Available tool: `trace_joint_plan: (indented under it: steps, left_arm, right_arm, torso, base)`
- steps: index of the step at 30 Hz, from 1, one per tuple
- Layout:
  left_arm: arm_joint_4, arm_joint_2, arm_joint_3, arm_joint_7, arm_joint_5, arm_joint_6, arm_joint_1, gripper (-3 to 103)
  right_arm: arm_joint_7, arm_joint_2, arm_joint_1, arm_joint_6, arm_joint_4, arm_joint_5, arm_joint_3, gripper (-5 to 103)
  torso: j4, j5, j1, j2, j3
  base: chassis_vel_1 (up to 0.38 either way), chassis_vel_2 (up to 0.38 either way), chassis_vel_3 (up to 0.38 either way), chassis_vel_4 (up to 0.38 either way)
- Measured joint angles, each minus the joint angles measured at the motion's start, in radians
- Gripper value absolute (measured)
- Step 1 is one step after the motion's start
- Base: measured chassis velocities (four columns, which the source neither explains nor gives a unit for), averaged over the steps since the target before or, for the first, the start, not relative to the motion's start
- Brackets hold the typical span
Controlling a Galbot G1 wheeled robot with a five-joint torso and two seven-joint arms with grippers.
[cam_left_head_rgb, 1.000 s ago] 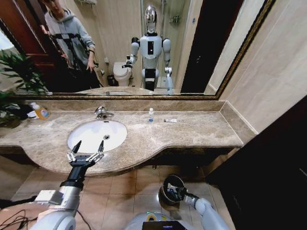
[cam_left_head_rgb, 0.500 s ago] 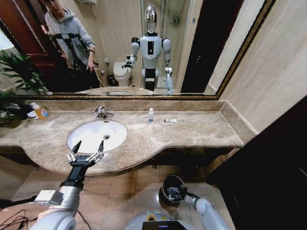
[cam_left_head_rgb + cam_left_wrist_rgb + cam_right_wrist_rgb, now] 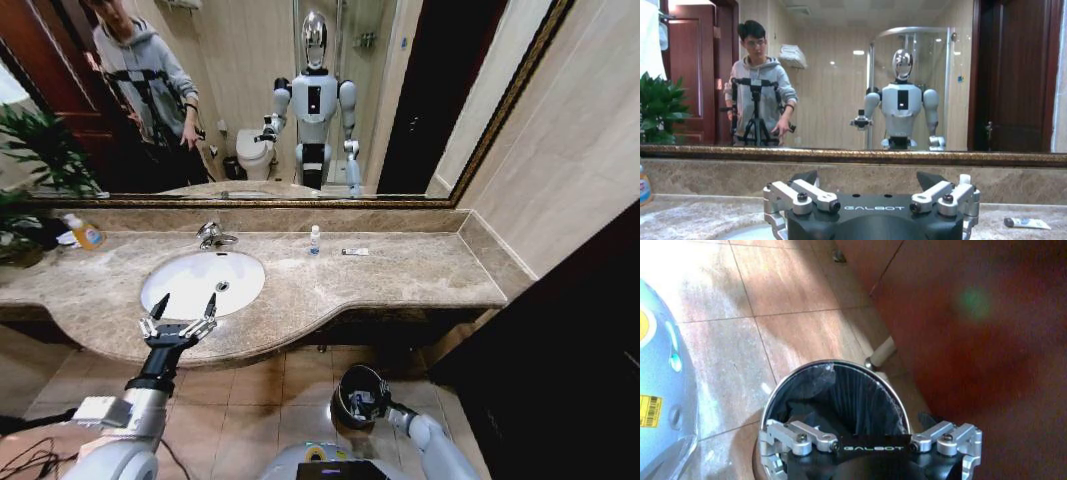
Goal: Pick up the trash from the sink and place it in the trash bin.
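Right now my left gripper (image 3: pixel 183 306) hovers over the counter's (image 3: pixel 400 275) front edge beside the sink (image 3: pixel 203 281), jaws spread wide, holding nothing. My right gripper (image 3: pixel 362 402) hangs over the trash bin (image 3: pixel 345 388) on the floor; its jaws are wide open.
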Motion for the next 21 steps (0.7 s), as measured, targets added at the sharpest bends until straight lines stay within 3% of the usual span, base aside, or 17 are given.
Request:
trace_joint_plan:
  steps: [6, 9, 10, 13, 14, 15, 17, 18, 19, 21]
  left_arm:
    - [0.000, 0.000, 0.000, 0.000, 0.000, 0.000, 0.000, 100]
    - [0.000, 0.000, 0.000, 0.000, 0.000, 0.000, 0.000, 100]
    - [0.000, 0.000, 0.000, 0.000, 0.000, 0.000, 0.000, 100]
    - [0.000, 0.000, 0.000, 0.000, 0.000, 0.000, 0.000, 100]
    - [0.000, 0.000, 0.000, 0.000, 0.000, 0.000, 0.000, 100]
    - [0.000, 0.000, 0.000, 0.000, 0.000, 0.000, 0.000, 100]
    - [0.000, 0.000, 0.000, 0.000, 0.000, 0.000, 0.000, 100]
    - [0.000, 0.000, 0.000, 0.000, 0.000, 0.000, 0.000, 100]
    - [0.000, 0.000, 0.000, 0.000, 0.000, 0.000, 0.000, 100]
    - [0.000, 0.000, 0.000, 0.000, 0.000, 0.000, 0.000, 100]
  right_arm:
    - [-0.004, -0.014, -0.019, -0.002, 0.034, 0.056, -0.001, 100]
    - [0.005, -0.048, -0.062, -0.005, 0.101, 0.189, 0.005, 100]
    - [0.005, -0.048, -0.062, -0.005, 0.101, 0.189, 0.005, 100]
    - [0.038, -0.089, -0.126, 0.001, 0.194, 0.314, 0.032, 100]
    - [0.047, -0.110, -0.173, -0.021, 0.265, 0.400, 0.049, 100]
    - [0.047, -0.110, -0.173, -0.021, 0.265, 0.400, 0.049, 100]
    - [0.045, -0.136, -0.253, -0.098, 0.396, 0.586, 0.095, 100]
    - [0.045, -0.136, -0.253, -0.098, 0.396, 0.586, 0.095, 100]
    - [0.034, -0.137, -0.297, -0.142, 0.490, 0.686, 0.162, 100]
    - [0.031, -0.137, -0.350, -0.172, 0.598, 0.768, 0.275, 100]
  torso:
    - [0.0001, 0.0001, 0.000, 0.000, 0.000]
    - [0.0001, 0.0002, 0.000, 0.000, 0.000]
    - [0.0001, 0.0002, 0.000, 0.000, 0.000]
    - [0.0001, 0.0003, 0.000, 0.000, 0.000]
    - [0.0001, 0.0004, 0.000, 0.000, 0.000]
    - [0.0001, 0.0004, 0.000, 0.000, 0.000]
    - [-0.0004, -0.0003, 0.000, 0.000, 0.000]
    - [-0.0004, -0.0003, 0.000, 0.000, 0.000]
    - [-0.0001, 0.0005, 0.000, 0.000, 0.000]
    - [-0.0002, -0.0005, 0.000, 0.000, 0.000]
  base:
    - [0.000, 0.000, 0.000, 0.000]
    - [0.000, 0.000, 0.000, 0.000]
    - [0.000, 0.000, 0.000, 0.000]
    - [0.000, 0.000, 0.000, 0.000]
    - [0.000, 0.000, 0.000, 0.000]
    - [0.000, 0.000, 0.000, 0.000]
    - [0.000, 0.000, 0.000, 0.000]
    - [0.000, 0.000, 0.000, 0.000]
    - [0.000, 0.000, 0.000, 0.000]
    - [0.000, 0.000, 0.000, 0.000]
